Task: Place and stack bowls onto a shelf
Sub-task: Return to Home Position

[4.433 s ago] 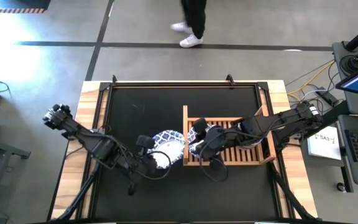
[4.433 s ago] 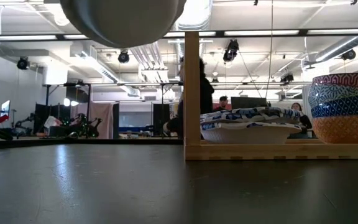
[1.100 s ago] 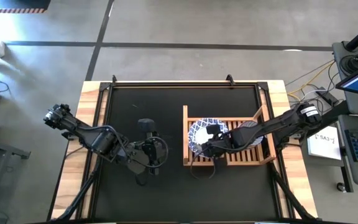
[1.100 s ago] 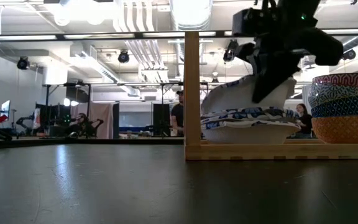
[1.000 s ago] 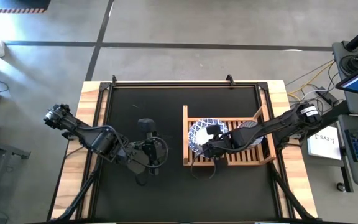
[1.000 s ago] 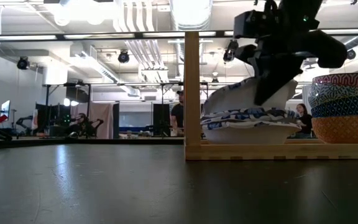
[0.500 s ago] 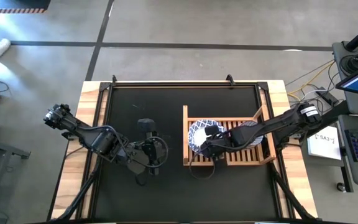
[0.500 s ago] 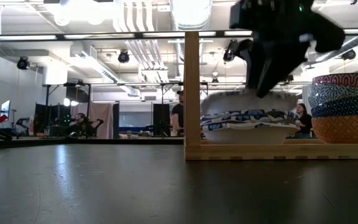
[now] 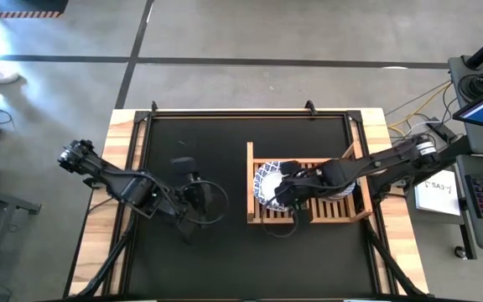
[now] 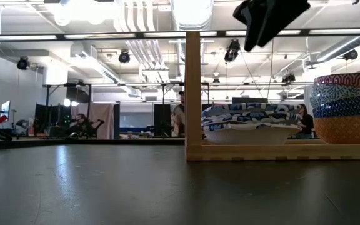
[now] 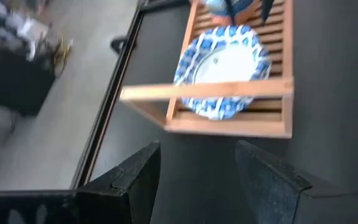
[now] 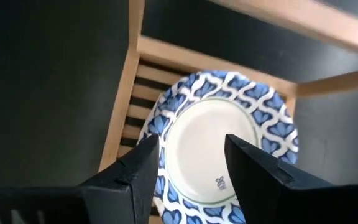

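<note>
Logging status: right gripper [image 12: 191, 144] has let go and lifted clear, jaws wide apart, nothing held. Top blue-and-white patterned plate [image 9: 267, 183] was tilted in the pinch a sec ago; it now sits flat on its stack at one end of the light-wood slatted shelf [image 9: 329, 210]. Small coloured bowls [image 10: 347, 109] are stacked alongside. Left gripper [image 11: 197, 148] is over the black mat [image 9: 199, 138], open and empty. My read: stacking done, only retract to home remains.
</note>
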